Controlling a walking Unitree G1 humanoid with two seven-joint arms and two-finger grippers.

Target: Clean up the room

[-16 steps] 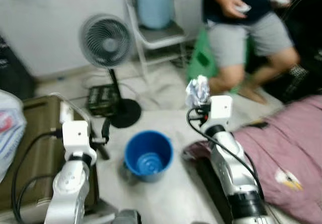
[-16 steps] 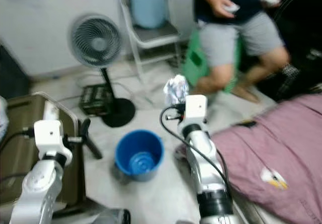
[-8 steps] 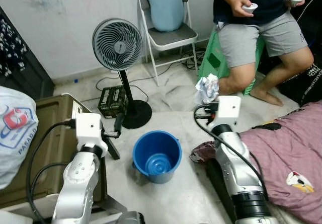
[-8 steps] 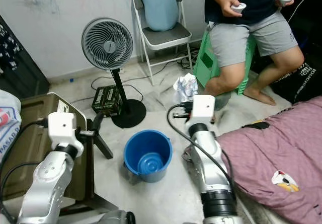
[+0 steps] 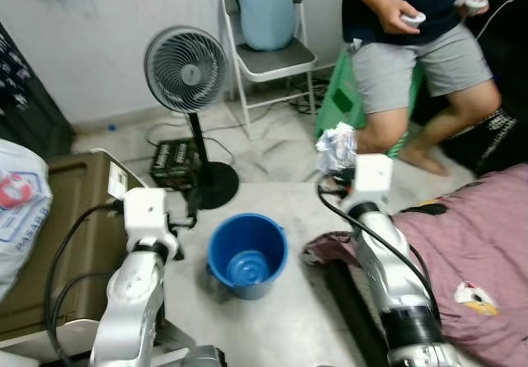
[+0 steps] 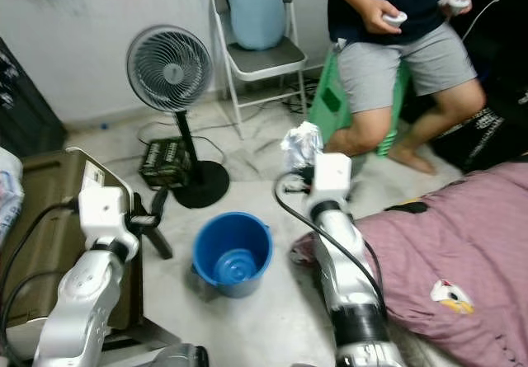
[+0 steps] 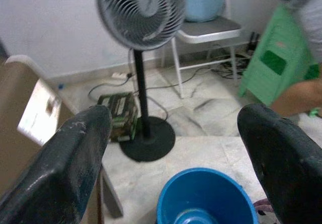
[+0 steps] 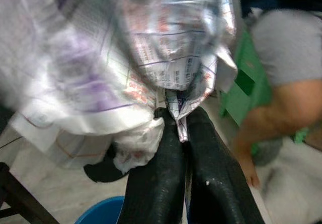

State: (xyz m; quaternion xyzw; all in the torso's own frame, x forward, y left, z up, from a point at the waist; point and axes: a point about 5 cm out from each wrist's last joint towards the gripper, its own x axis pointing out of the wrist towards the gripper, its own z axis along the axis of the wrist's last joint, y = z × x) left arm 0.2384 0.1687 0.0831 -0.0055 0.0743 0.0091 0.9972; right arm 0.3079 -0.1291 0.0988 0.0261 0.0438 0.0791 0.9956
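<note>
A blue bucket (image 5: 247, 254) stands on the pale floor between my two arms, with nothing loose in it. My right gripper (image 8: 183, 133) is shut on a crumpled wad of printed paper (image 5: 336, 148), held up to the right of the bucket and above its level. In the right wrist view the paper (image 8: 126, 58) bulges out over the closed black fingers (image 8: 156, 173). My left gripper (image 7: 173, 148) is open, raised left of the bucket (image 7: 204, 198) and holding nothing.
A standing fan (image 5: 186, 63) and a folding chair (image 5: 268, 49) stand behind the bucket. A person (image 5: 412, 45) sits on a green stool at the back right, holding controllers. A pink blanket (image 5: 470, 260) lies to the right, a brown case (image 5: 49, 243) to the left.
The head camera has shifted slightly, so the whole scene moved. My right gripper still holds the paper wad at about the same height. The left gripper stays open.
</note>
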